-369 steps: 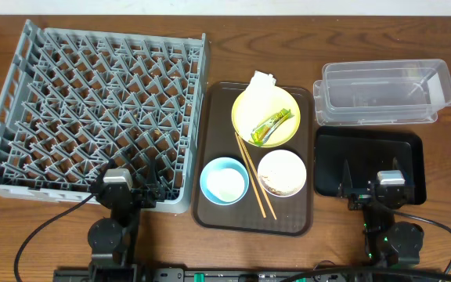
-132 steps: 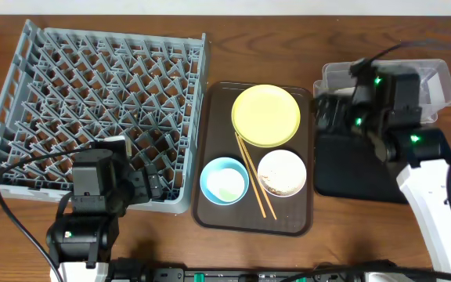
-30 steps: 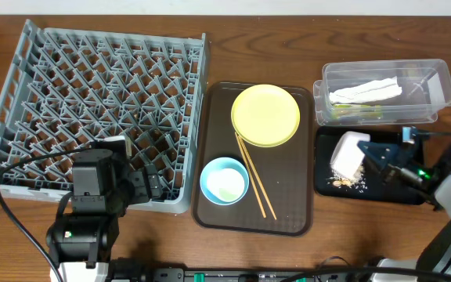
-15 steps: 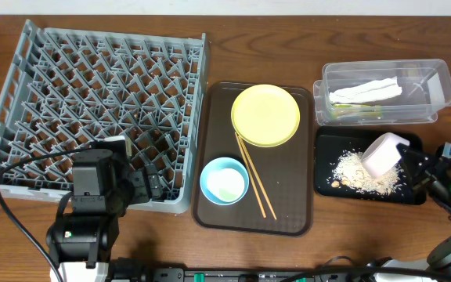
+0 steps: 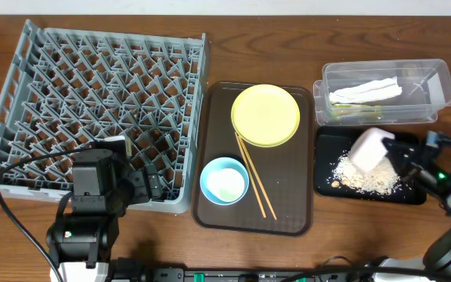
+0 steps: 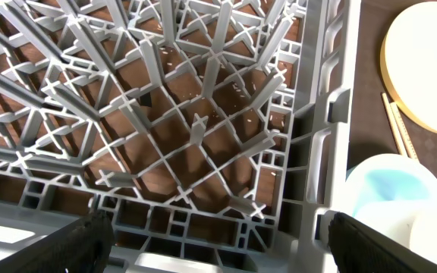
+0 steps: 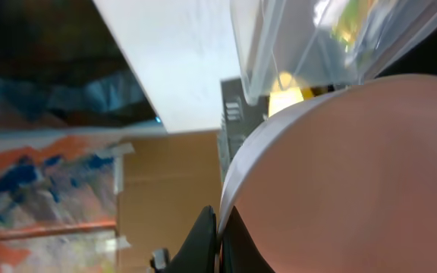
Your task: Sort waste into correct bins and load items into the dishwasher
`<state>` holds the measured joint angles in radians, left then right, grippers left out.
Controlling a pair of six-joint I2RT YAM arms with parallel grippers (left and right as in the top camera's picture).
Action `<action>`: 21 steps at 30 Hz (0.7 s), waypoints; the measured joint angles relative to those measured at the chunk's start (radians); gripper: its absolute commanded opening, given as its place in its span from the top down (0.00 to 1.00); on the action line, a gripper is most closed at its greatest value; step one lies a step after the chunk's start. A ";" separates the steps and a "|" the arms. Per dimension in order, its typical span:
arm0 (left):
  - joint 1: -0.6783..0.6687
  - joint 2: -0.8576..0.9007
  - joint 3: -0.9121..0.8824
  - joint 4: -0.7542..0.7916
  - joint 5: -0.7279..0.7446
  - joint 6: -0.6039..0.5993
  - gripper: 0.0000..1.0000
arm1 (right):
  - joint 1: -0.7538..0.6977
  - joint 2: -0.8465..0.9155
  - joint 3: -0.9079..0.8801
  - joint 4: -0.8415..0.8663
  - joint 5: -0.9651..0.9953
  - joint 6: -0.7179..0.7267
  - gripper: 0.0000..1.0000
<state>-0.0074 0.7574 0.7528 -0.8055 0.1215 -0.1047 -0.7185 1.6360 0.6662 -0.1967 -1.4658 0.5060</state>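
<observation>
My right gripper [image 5: 395,154] is shut on the rim of the white bowl [image 5: 369,149], which is tipped on its side above the black tray [image 5: 323,188]. Pale rice scraps [image 5: 362,176] lie in that tray. In the right wrist view the fingertips [image 7: 220,231] pinch the bowl's [image 7: 340,174] edge. The clear tub [image 5: 441,86] holds the white napkin [image 5: 365,90] and the green wrapper [image 5: 351,113]. My left gripper [image 5: 149,188] stands open over the front edge of the grey dish rack [image 5: 92,102], holding nothing [image 6: 218,254].
The brown serving tray [image 5: 288,211] in the middle carries the yellow plate [image 5: 265,115], the light blue bowl [image 5: 224,181] and the chopsticks [image 5: 255,176]. The rack's pegs stand upright. Cables trail at the front corners.
The white bowl swung right across the black tray, then came back a little to the left. Rice has spilled out into a wider pile. The left arm has turned and is now still.
</observation>
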 measured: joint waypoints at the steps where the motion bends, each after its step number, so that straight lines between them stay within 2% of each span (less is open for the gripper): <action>1: 0.000 0.000 0.000 0.000 0.000 0.000 0.07 | 0.034 0.000 0.000 -0.001 0.018 -0.002 0.99; 6: 0.000 0.000 0.000 0.000 0.000 0.000 0.07 | 0.182 -0.042 0.000 -0.005 0.098 -0.010 0.99; 12: 0.000 0.000 0.000 0.000 0.000 0.000 0.07 | 0.323 -0.267 0.000 -0.003 0.200 -0.014 0.99; 17: 0.000 0.000 0.000 0.000 0.000 0.000 0.07 | 0.484 -0.465 0.002 -0.002 0.416 -0.052 0.99; 21: 0.000 0.000 0.000 0.000 0.000 0.000 0.06 | 0.627 -0.517 0.031 -0.077 0.591 -0.121 0.99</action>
<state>-0.0074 0.7574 0.7528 -0.8055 0.1215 -0.1047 -0.0917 1.1187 0.6975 -0.2737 -0.8749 0.3851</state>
